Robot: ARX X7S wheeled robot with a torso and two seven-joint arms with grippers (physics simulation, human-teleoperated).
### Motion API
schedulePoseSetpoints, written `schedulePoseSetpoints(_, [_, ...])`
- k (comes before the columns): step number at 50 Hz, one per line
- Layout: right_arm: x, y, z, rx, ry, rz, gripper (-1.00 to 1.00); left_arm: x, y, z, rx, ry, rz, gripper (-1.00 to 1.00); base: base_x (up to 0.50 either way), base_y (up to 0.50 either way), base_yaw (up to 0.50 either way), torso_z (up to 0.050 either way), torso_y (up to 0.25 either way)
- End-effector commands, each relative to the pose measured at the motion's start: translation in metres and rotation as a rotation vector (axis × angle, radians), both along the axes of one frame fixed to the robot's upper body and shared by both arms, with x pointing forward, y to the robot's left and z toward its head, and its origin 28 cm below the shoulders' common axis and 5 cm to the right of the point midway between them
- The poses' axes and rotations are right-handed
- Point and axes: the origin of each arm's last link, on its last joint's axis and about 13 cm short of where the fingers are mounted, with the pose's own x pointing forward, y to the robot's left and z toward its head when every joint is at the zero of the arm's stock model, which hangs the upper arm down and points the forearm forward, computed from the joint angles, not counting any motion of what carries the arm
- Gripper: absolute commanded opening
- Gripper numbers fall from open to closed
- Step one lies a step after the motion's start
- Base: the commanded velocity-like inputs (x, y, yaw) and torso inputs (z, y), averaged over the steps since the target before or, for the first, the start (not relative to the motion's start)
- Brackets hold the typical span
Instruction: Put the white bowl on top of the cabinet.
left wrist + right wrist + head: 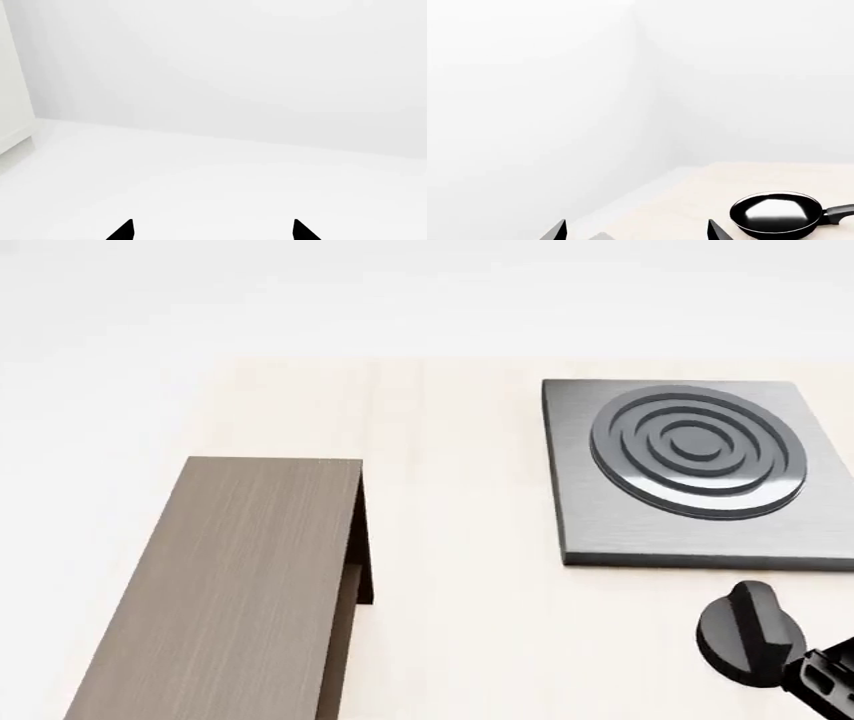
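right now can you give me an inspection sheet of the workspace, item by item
surface: pale wood tabletop, bare between the items
job's things: cabinet lies at the head view's left, its top empty; white bowl not seen in any view
clutter: stove plate at far right; black frying pan on the tabletop, empty, seen only in the right wrist view
end effectors: left end effector open, holding nothing; right end effector open, holding nothing
cables: nothing seen
surroundings: plain white walls and floor
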Motion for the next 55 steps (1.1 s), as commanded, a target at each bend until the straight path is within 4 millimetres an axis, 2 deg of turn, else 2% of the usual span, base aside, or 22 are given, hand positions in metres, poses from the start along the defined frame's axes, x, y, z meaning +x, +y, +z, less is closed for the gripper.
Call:
schedulePoseSetpoints(1, [-0.002,-0.004,0.000,0.034,-0.013,-0.021,1.00,0.000,0.000,0.000,-0.003,0.000,-0.001,1.00,0.00,0.00,0.00,0.000,0.000])
schedulePoseSetpoints(14, [-0.004,-0.016,-0.003,0.073,0.028,-0.106,1.00,0.000,0.000,-0.001,-0.005,0.001,0.000,1.00,0.00,0.00,0.00,0.000,0.000])
schedulePoseSetpoints(21, [-0.004,-0.027,0.001,0.075,0.048,-0.137,1.00,0.000,0.000,-0.001,-0.004,0.001,0.000,1.00,0.00,0.00,0.00,0.000,0.000])
schedulePoseSetpoints(48, [-0.010,-0.045,0.009,0.088,0.100,-0.190,1.00,0.000,0.000,-0.001,-0.004,0.002,0.002,1.00,0.00,0.00,0.00,0.000,0.000])
schedulePoseSetpoints(55, [-0.023,-0.055,0.014,0.056,0.123,-0.244,1.00,0.000,0.000,-0.001,-0.004,0.003,0.002,1.00,0.00,0.00,0.00,0.000,0.000])
